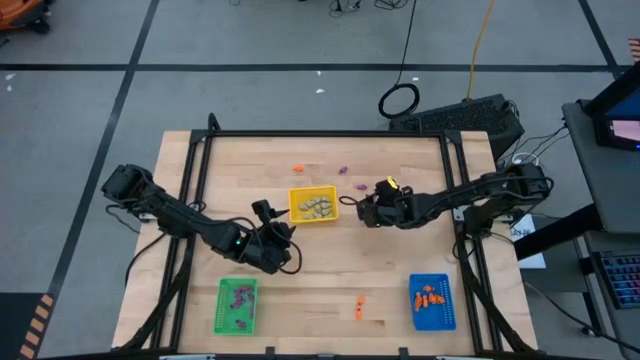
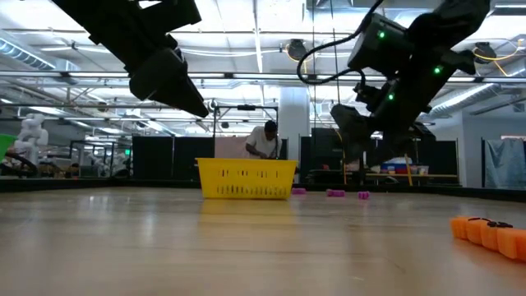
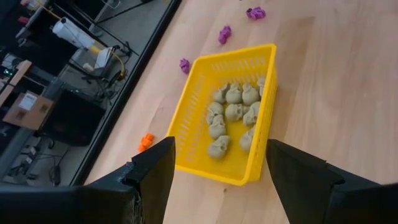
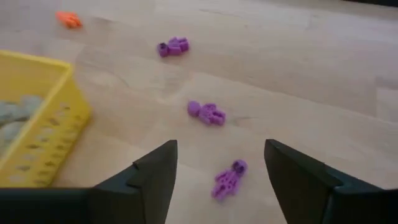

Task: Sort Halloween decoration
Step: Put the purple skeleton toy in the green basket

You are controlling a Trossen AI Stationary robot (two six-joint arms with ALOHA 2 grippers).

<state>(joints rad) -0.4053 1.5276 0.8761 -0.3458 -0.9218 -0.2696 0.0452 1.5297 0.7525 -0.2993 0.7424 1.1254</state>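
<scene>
Most of the sorting looks done. The yellow tray (image 1: pixel 313 205) holds a heap of beige skulls (image 3: pixel 233 112), the green tray (image 1: pixel 237 305) has purple pieces, and the blue tray (image 1: pixel 432 301) has orange ones. Left over on the desk (image 1: pixel 330 270) are three purple figures (image 4: pixel 207 113) just beyond the yellow tray, an orange bit (image 1: pixel 298 166) near the far edge, and an orange pair (image 1: pixel 359 307) between the green and blue trays. The right gripper (image 4: pixel 217 177) hovers over the purple figures, fingers apart and empty. The left gripper (image 3: pixel 217 180) hangs near the yellow tray, fingers apart too, holding nothing.
</scene>
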